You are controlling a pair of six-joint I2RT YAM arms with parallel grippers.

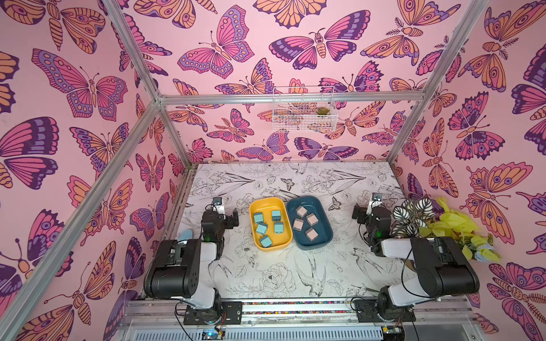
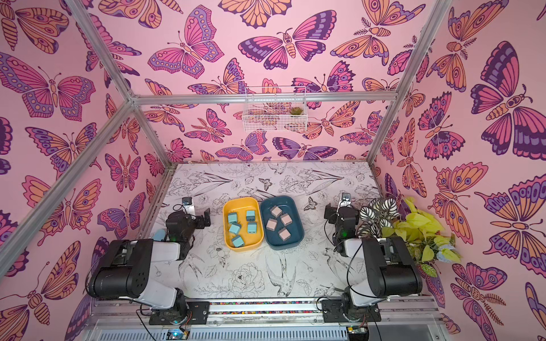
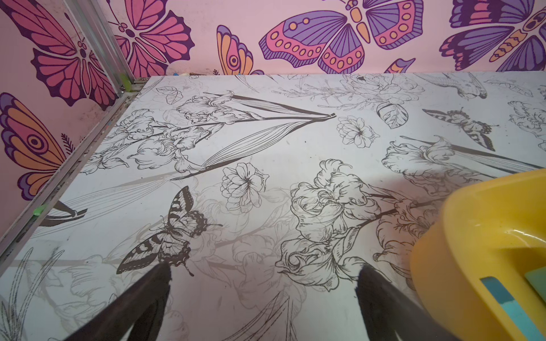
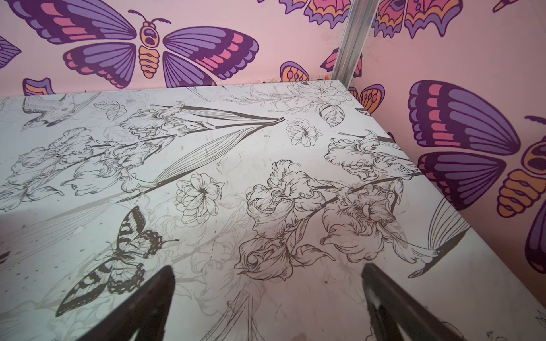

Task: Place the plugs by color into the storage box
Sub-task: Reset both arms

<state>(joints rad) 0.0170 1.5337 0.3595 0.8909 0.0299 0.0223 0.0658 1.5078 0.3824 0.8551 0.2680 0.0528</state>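
The teal plugs [image 1: 261, 228] are all sat in the yellow tray [image 1: 267, 200], which is parked just beside the left claw [image 3: 263, 271] on its inner side. The pink plugs [image 1: 312, 219] are laid in the dark blue tray [image 1: 307, 198], a bit further off from the right claw [image 4: 267, 270]. Both trays are set side by side between the two claws, and both claws are spread wide with nothing gripped, only the printed tabletop [image 4: 206, 153] being seen between the fingers.
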